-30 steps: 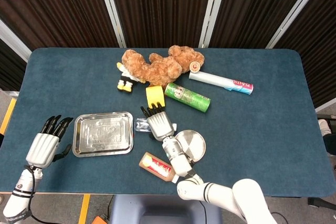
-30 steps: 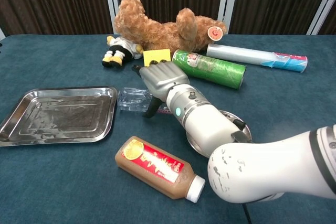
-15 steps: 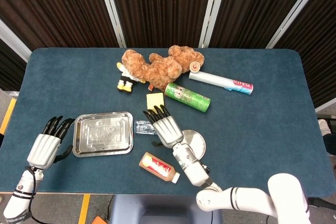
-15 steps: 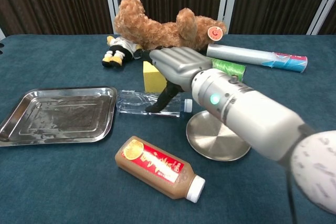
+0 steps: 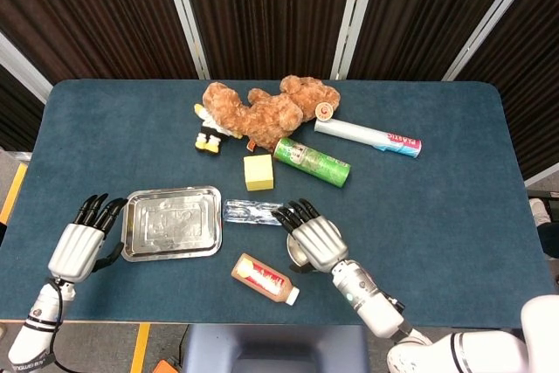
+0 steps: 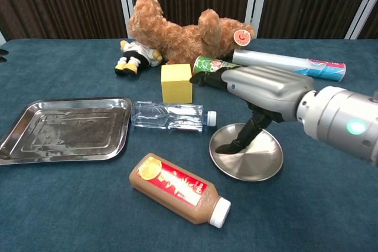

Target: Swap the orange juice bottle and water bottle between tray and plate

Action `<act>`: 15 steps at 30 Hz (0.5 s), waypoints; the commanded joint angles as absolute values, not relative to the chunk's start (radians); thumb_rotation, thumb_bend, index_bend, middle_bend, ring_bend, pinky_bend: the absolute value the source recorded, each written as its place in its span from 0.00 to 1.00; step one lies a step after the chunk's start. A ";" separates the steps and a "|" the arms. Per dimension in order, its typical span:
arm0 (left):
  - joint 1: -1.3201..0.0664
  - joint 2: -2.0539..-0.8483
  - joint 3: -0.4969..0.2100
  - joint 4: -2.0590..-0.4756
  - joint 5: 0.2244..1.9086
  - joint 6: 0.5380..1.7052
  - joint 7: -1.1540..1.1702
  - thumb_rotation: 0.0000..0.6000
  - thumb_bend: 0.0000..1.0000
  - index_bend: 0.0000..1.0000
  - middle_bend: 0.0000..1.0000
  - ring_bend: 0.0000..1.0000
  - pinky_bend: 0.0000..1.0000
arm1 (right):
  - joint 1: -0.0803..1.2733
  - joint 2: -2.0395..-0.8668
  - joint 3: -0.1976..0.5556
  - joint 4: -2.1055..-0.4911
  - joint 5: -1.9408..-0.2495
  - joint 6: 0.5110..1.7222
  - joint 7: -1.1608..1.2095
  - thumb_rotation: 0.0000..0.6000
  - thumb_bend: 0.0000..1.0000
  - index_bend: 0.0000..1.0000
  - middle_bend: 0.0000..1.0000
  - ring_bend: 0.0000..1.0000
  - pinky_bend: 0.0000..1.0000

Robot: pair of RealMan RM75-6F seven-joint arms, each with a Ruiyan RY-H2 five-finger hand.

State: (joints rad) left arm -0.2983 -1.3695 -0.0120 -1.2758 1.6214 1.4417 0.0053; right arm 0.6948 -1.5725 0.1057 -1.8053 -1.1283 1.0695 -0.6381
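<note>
The right hand [image 6: 266, 95] hovers open and empty over the plate [image 6: 260, 166], the water bottle [image 6: 171, 115] lying on the worktop just to its left, long axis crosswise with cap toward it, far nearer it than the open left hand [image 5: 80, 246] beyond the tray [image 5: 170, 251].

From my seat the only wording I can half read is pink lettering, something like "PLASTIC", on the white tube [image 5: 368, 137] lying just right of the teddy bear [image 5: 262, 111]. The round tag [image 6: 241, 37] on the bear's paw carries a red mark I can't make out. The orange juice bottle [image 6: 179, 188] has a red label with an orange picture; its print is too small.
</note>
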 commanded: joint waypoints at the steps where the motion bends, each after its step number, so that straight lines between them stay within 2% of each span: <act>1: -0.298 -1.372 -0.009 -1.277 1.628 1.445 0.009 1.00 0.37 0.00 0.12 0.03 0.08 | 0.649 -1.531 0.041 -1.823 -1.212 1.092 -0.576 1.00 0.27 0.00 0.19 0.05 0.13; 8: -0.300 -1.376 -0.007 -1.277 1.629 1.440 0.017 1.00 0.37 0.00 0.12 0.03 0.08 | 0.555 -1.526 -0.097 -1.796 -1.384 1.144 -0.439 1.00 0.24 0.00 0.17 0.04 0.12; 11: -0.301 -1.376 -0.007 -1.277 1.628 1.435 0.014 1.00 0.37 0.00 0.12 0.03 0.08 | 0.551 -1.539 -0.109 -1.797 -1.389 1.118 -0.436 1.00 0.24 0.00 0.17 0.03 0.12; 15: -0.301 -1.373 -0.007 -1.279 1.631 1.439 0.008 1.00 0.37 0.00 0.12 0.03 0.08 | 0.555 -1.573 -0.074 -1.804 -1.345 1.093 -0.444 1.00 0.24 0.00 0.17 0.03 0.12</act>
